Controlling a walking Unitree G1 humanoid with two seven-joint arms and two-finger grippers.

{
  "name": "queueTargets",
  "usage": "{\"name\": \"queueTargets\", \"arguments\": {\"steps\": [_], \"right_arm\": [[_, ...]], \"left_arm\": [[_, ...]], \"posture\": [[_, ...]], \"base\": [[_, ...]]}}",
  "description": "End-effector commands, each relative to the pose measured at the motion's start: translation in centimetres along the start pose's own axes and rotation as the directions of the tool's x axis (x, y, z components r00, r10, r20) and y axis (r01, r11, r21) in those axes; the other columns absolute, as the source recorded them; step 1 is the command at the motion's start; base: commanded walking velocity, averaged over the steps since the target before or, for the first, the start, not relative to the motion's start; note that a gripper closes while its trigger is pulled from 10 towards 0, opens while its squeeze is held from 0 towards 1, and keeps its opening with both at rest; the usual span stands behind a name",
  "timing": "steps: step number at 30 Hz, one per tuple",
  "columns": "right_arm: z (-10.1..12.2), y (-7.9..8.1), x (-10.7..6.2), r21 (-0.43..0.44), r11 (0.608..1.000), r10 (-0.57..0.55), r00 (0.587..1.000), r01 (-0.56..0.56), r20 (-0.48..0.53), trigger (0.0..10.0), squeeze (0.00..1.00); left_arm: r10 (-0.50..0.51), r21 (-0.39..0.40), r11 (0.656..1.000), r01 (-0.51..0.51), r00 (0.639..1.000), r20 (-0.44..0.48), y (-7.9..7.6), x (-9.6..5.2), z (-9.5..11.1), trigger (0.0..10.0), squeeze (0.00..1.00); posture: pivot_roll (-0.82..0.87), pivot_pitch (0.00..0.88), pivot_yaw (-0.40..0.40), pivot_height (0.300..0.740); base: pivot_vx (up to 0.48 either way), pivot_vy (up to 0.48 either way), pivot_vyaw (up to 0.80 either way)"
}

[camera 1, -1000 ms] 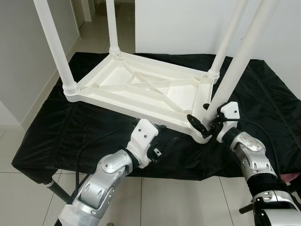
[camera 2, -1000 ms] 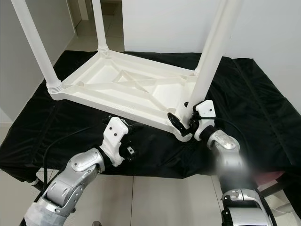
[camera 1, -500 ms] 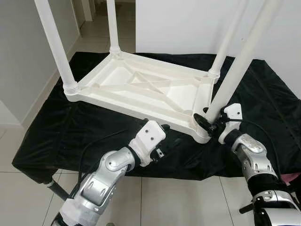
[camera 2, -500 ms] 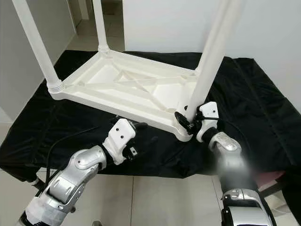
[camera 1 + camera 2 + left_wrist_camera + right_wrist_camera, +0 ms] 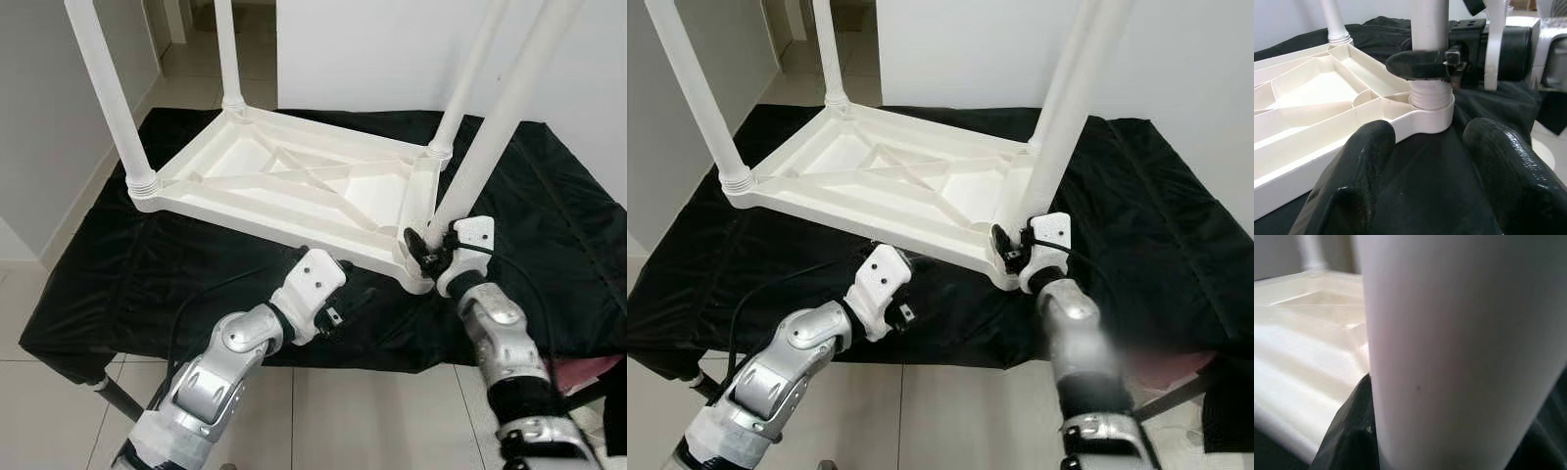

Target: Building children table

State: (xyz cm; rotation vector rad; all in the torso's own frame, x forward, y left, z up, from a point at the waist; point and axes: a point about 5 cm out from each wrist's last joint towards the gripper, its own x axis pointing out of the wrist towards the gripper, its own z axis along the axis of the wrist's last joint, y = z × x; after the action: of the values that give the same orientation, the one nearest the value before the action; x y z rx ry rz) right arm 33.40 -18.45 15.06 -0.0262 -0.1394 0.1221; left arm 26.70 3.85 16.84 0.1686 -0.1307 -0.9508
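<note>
— Where's the table (image 5: 294, 186)?
— Upside down on my black cloth (image 5: 147, 274), long axis running left-right, legs up. My right gripper (image 5: 428, 245) clamps the near-right leg (image 5: 490, 137); left gripper (image 5: 1425, 161) hovers spread, empty.

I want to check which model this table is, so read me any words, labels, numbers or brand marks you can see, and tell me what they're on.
None can be read: the white table top, its legs, the black cloth and both grippers, left and right, show no legible writing.

A home interior: tiled floor (image 5: 59, 323), white walls (image 5: 392, 49), doorway with corridor (image 5: 191, 39).
</note>
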Motion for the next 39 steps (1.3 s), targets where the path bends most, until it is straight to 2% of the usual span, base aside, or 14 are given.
{"name": "queueTargets", "arguments": {"steps": [1,5,8,11,14,19,20,26,30,31,32,33,38,39], "right_arm": [[-1.1,0.6,-0.6,0.026,0.992,-0.121,0.991,0.123,-0.054,10.0,0.00],[-1.5,1.4,-1.1,0.044,0.976,-0.209,0.975,0.213,-0.074,10.0,0.00],[-1.8,3.4,-1.7,0.112,0.937,-0.316,0.941,0.330,-0.124,10.0,0.00],[-1.7,3.6,-1.8,0.119,0.930,-0.332,0.934,0.347,-0.132,10.0,0.00],[-1.0,5.2,-1.4,0.144,0.937,-0.307,0.947,0.319,-0.099,10.0,0.00],[-0.7,5.2,-1.4,0.153,0.943,-0.287,0.955,0.295,-0.075,10.0,0.00],[-0.4,5.2,-1.4,0.171,0.949,-0.260,0.964,0.266,-0.055,10.0,1.00],[0.7,5.3,-1.4,0.181,0.968,-0.179,0.984,0.175,0.004,10.0,1.00],[0.5,4.9,-1.3,0.120,0.990,-0.071,0.997,0.071,-0.004,10.0,1.00],[0.4,4.6,-1.2,0.104,0.994,-0.022,1.000,0.022,-0.003,10.0,0.52],[0.5,4.2,-1.2,0.094,0.996,0.005,1.000,-0.004,-0.001,10.0,0.20],[0.5,3.8,-1.2,0.082,0.996,0.023,1.000,-0.023,0.003,10.0,0.00],[0.6,3.0,-1.2,0.064,0.993,0.097,0.995,-0.098,0.011,10.0,0.00],[0.6,2.6,-1.1,0.057,0.986,0.155,0.988,-0.155,0.011,10.0,0.00]], "left_arm": [[0.025,-0.013,1.000,-0.025,1.000,-0.002,0.2,-0.1,-0.1,10.0,0.00],[0.029,-0.011,1.000,-0.029,1.000,-0.001,0.3,-0.1,-0.2,10.0,0.00],[0.035,-0.012,0.999,-0.035,0.999,0.020,0.3,-0.2,0.0,10.0,0.00],[0.035,-0.014,0.999,-0.035,0.999,0.022,0.3,-0.2,0.0,10.0,0.00],[0.046,-0.070,0.996,-0.047,0.999,-0.006,0.4,-0.1,-0.2,10.0,0.00],[0.047,-0.079,0.996,-0.048,0.999,-0.010,0.3,-0.1,-0.3,10.0,0.00],[0.046,-0.082,0.996,-0.047,0.999,-0.012,0.3,-0.1,-0.3,10.0,0.00],[0.043,-0.077,0.996,-0.044,0.999,-0.012,0.2,-0.1,-0.3,10.0,0.00],[0.040,-0.072,0.997,-0.041,0.999,-0.013,0.2,0.0,-0.3,10.0,0.00],[0.038,-0.072,0.997,-0.039,0.999,-0.014,0.1,0.1,-0.4,10.0,0.00],[0.036,-0.072,0.997,-0.037,0.999,-0.014,0.1,0.1,-0.3,10.0,0.00],[0.034,-0.073,0.997,-0.035,0.999,-0.014,0.0,0.1,-0.3,10.0,0.00],[0.031,-0.073,0.997,-0.032,0.999,-0.014,-0.1,0.2,-0.3,10.0,0.00],[0.030,-0.072,0.997,-0.031,0.999,-0.014,-0.1,0.2,-0.3,10.0,0.00]], "posture": [[0.00,0.070,-0.019,0.740],[0.00,0.070,-0.021,0.740],[0.01,0.067,-0.026,0.740],[0.01,0.067,-0.026,0.740],[0.01,0.059,-0.024,0.740],[0.01,0.057,-0.023,0.740],[0.02,0.055,-0.025,0.740],[0.01,0.044,-0.027,0.740],[0.01,0.037,-0.028,0.740],[0.01,0.032,-0.028,0.740],[0.01,0.032,-0.027,0.740],[0.01,0.031,-0.027,0.740],[0.01,0.026,-0.028,0.740],[0.01,0.025,-0.027,0.740]], "base": [[0.000,0.000,0.00],[0.000,0.000,0.00],[0.000,0.000,0.00],[0.000,0.000,0.00],[0.000,0.000,0.00],[0.000,0.000,0.00],[0.000,0.000,0.00],[0.000,0.000,0.00],[0.000,0.000,0.00],[0.000,0.000,0.00],[0.000,0.000,0.00],[0.000,0.000,0.00],[0.000,0.000,0.00],[0.000,0.000,0.00]]}}
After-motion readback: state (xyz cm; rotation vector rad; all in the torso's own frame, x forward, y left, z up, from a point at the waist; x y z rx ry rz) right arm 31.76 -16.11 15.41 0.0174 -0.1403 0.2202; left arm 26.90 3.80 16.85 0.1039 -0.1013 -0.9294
